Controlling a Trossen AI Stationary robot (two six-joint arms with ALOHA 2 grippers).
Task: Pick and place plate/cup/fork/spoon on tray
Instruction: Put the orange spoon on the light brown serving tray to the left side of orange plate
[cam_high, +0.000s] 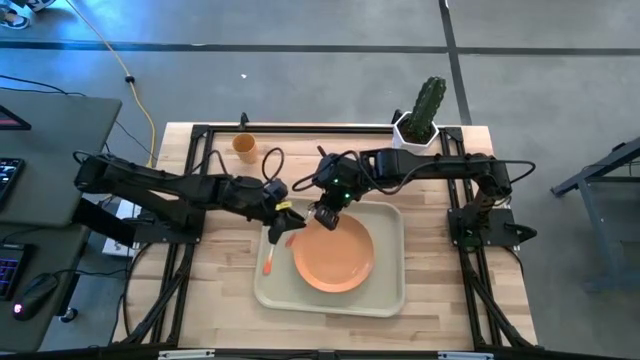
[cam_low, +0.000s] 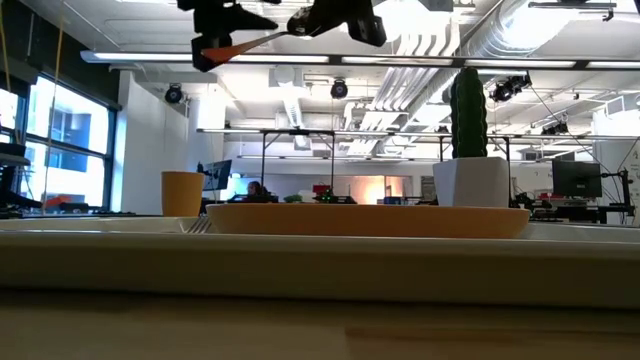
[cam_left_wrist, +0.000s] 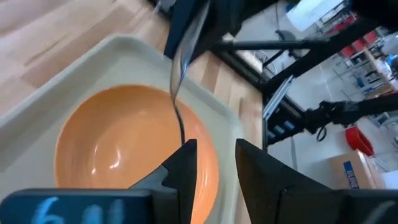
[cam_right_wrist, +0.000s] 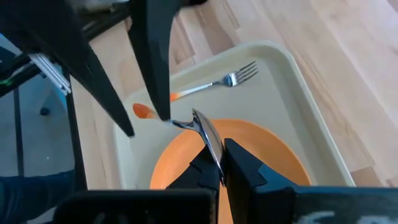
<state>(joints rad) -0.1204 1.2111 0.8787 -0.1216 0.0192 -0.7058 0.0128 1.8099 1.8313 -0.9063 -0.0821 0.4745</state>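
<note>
The spoon (cam_right_wrist: 202, 127) hangs in the air over the tray's (cam_high: 385, 300) left part, between my two grippers. My right gripper (cam_right_wrist: 219, 163) is shut on its silver bowl. My left gripper (cam_left_wrist: 216, 155) is open, and its two fingers stand close to the spoon's handle. The orange plate (cam_high: 335, 255) lies on the tray, and the fork (cam_high: 270, 258) lies on the tray floor left of the plate. The orange cup (cam_high: 244, 145) stands on the table at the far left. My right gripper pinches the spoon's silver bowl (cam_right_wrist: 210, 142) between its two fingers, the bowl standing edge-on in the gap. The spoon is lifted clear above the tray, and its handle (cam_low: 240, 45) slants slightly down toward my left gripper. My left gripper: one fingertip (cam_right_wrist: 163, 115) stands right at the spoon's stem, but I cannot tell whether it touches.
A white pot with a green cactus (cam_high: 420, 115) stands at the table's far right corner. Bare wood shows to the tray's left and right. The two grippers (cam_high: 305, 215) are close together above the tray's far side, just left of its middle.
</note>
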